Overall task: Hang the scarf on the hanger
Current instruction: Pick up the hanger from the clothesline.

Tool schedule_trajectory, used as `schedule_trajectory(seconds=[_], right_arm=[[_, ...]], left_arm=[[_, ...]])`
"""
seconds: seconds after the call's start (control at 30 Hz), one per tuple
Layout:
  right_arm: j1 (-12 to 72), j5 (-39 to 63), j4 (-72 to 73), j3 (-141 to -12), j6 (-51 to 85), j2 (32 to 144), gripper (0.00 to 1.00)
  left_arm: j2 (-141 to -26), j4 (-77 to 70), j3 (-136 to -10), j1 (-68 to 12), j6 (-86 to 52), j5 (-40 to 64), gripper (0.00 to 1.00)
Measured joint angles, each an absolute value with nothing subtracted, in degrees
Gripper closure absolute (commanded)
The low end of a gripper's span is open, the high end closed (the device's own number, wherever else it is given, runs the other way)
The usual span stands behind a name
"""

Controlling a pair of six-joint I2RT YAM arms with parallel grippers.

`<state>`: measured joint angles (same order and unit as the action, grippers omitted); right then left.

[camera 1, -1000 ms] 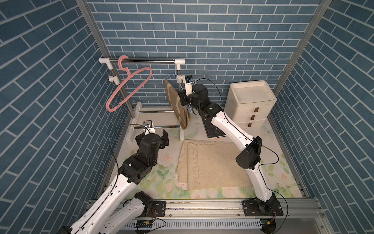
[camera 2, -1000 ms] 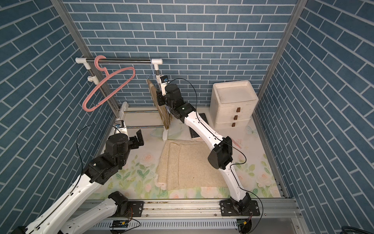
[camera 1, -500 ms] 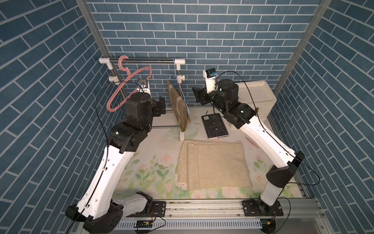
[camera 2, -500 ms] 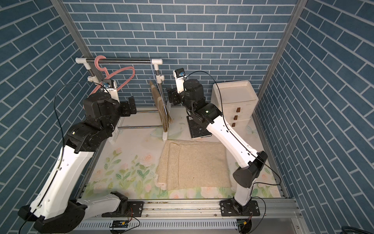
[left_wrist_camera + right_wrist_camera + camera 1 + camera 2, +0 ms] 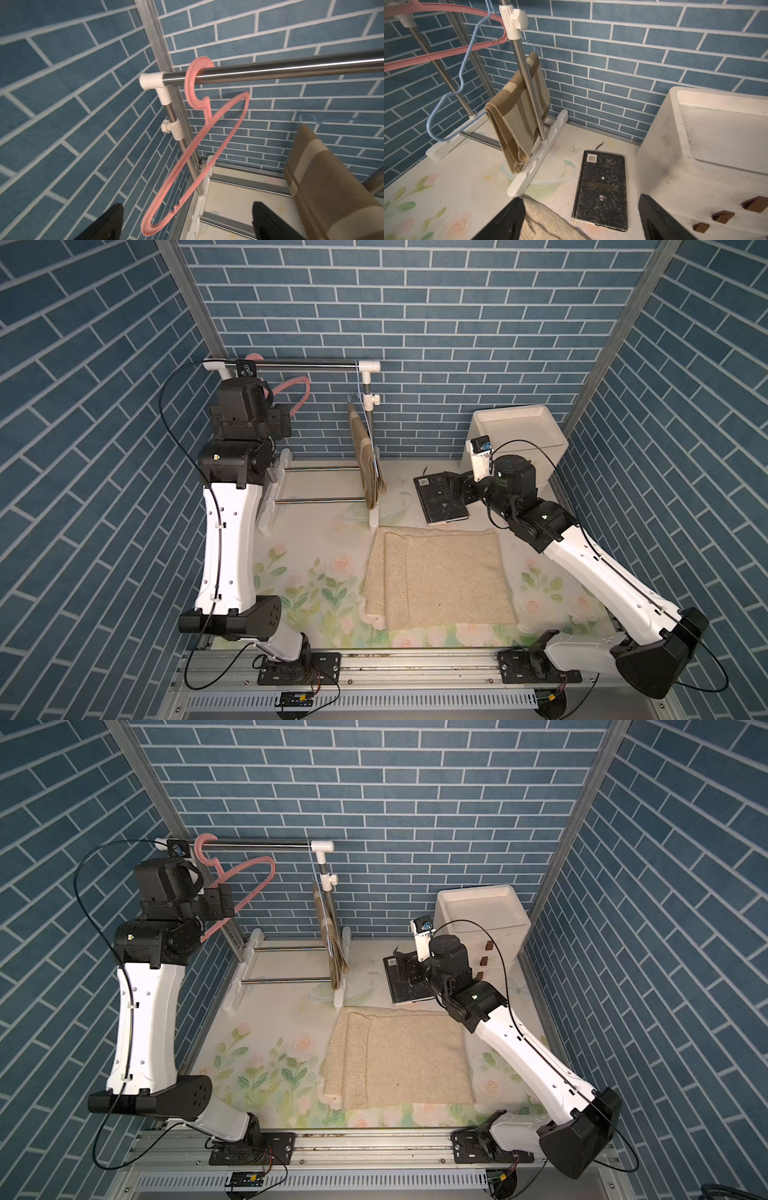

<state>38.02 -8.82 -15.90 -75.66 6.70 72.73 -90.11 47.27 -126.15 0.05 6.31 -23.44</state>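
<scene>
The scarf (image 5: 517, 116), a woven tan-and-beige plaid, hangs folded over the bar of the thin blue wire hanger (image 5: 465, 68) beside the rack post (image 5: 527, 83). Its fringe nearly reaches the floral table (image 5: 299, 539). The hanger's hook is cut off in the right wrist view.

The left gripper (image 5: 188, 207) is wide open and empty, its fingers flanking the low end of the pink plastic hanger (image 5: 197, 153) hooked on the steel rail (image 5: 291, 68). Contact cannot be determined.

The right gripper (image 5: 581, 198) is open and empty above the black notebook (image 5: 602, 187), between the white drawer unit (image 5: 652, 145) and the flat knit cloth (image 5: 440, 576). Bare table lies left of the knit.

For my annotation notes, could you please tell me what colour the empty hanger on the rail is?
Pink; the hanger shows best in the left wrist view.
</scene>
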Motion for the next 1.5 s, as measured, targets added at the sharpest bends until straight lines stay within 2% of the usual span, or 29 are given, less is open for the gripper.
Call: schedule_trajectory(seconds=[0.23, 0.5, 0.83, 0.97, 1.2, 1.5], right_arm=[[37.7, -8.2, -15.9, -73.9, 7.7, 70.8, 0.09], [37.7, -7.4, -15.9, -73.8, 9.1, 70.9, 0.08], [37.6, -6.6, -15.9, -73.8, 9.3, 71.7, 0.08], [37.6, -6.4, -15.8, -73.8, 9.3, 72.5, 0.08], [37.6, -5.6, -15.8, -73.8, 9.3, 74.0, 0.08], [37.6, -4.9, -15.3, -73.8, 9.3, 74.2, 0.08]], left_arm=[[-93.0, 42.9, -125.3, 9.4, 7.8, -20.9, 0.0], [-96.8, 42.2, -121.5, 17.1, 7.2, -6.8, 0.02], [-103.3, 42.1, -121.6, 18.9, 5.8, 4.0, 0.21], [-104.3, 42.3, -121.6, 18.9, 5.8, 6.8, 0.4], [-101.3, 41.2, -117.7, 18.9, 4.6, 13.1, 0.61], [-97.7, 39.1, -112.9, 18.9, 3.2, 18.7, 0.64]])
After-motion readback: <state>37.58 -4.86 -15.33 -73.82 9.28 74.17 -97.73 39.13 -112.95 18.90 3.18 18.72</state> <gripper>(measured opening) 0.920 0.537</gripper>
